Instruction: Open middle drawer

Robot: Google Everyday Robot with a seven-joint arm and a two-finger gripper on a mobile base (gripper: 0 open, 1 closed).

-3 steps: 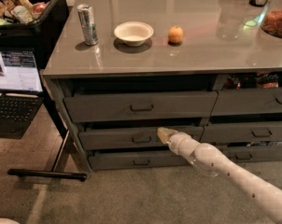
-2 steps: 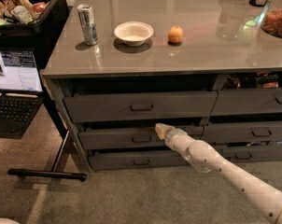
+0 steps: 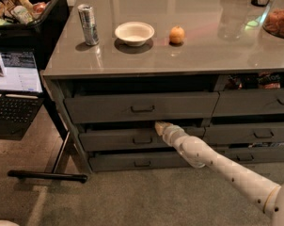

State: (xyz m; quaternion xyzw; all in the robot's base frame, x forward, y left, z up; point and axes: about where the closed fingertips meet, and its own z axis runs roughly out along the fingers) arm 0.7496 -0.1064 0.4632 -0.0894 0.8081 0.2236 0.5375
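Note:
The middle drawer (image 3: 118,139) is the wide dark grey one in the left column, between a taller top drawer (image 3: 104,108) and a bottom drawer (image 3: 114,162). Its small loop handle (image 3: 142,141) sits at the centre of the front. The front stands slightly out from the cabinet, with a dark gap above it. My gripper (image 3: 159,127) reaches in from the lower right on a white arm. Its tip is at the drawer's top edge, just right of and above the handle.
On the grey counter (image 3: 193,55) stand a soda can (image 3: 88,24), a white bowl (image 3: 134,33) and an orange fruit (image 3: 177,34). Narrower drawers (image 3: 255,134) fill the right column. A laptop (image 3: 15,86) on a black stand (image 3: 48,175) is at the left.
My gripper has moved slightly left and up along the middle drawer's top edge, closer to above the handle. The drawer has not visibly moved.

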